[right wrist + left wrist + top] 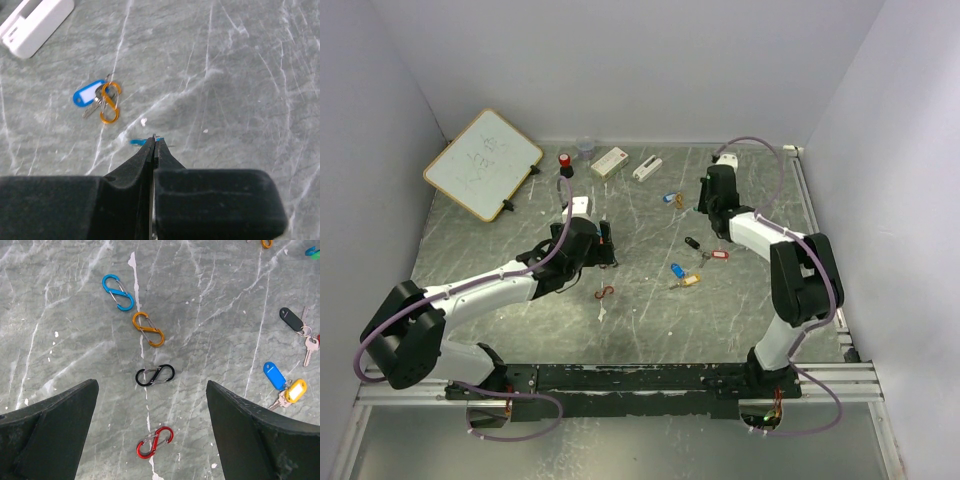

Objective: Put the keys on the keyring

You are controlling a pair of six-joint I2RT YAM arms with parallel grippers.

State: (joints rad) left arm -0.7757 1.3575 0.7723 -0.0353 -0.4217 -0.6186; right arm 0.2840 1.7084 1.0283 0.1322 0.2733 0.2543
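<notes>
Four S-shaped keyring clips lie in a row under my left gripper (152, 383): blue (118, 292), orange (148, 329), black (155, 375) and red (155, 442). This gripper hangs open above the black and red clips, holding nothing. Keys lie to its right, with black (291, 319), blue (274, 375) and yellow (295, 390) tags. A red-tagged key (718, 257) shows from above. My right gripper (154, 137) is shut on a thin blue and metal piece (137, 142), seen edge-on. Another blue-tagged key (86, 96) lies against an orange clip (110, 104) left of it.
A small whiteboard (482, 163) leans at the back left. A red-capped item (564, 163), a clear cup (585, 148) and two white boxes (610, 161) (647, 168) stand along the back. White walls close in the sides.
</notes>
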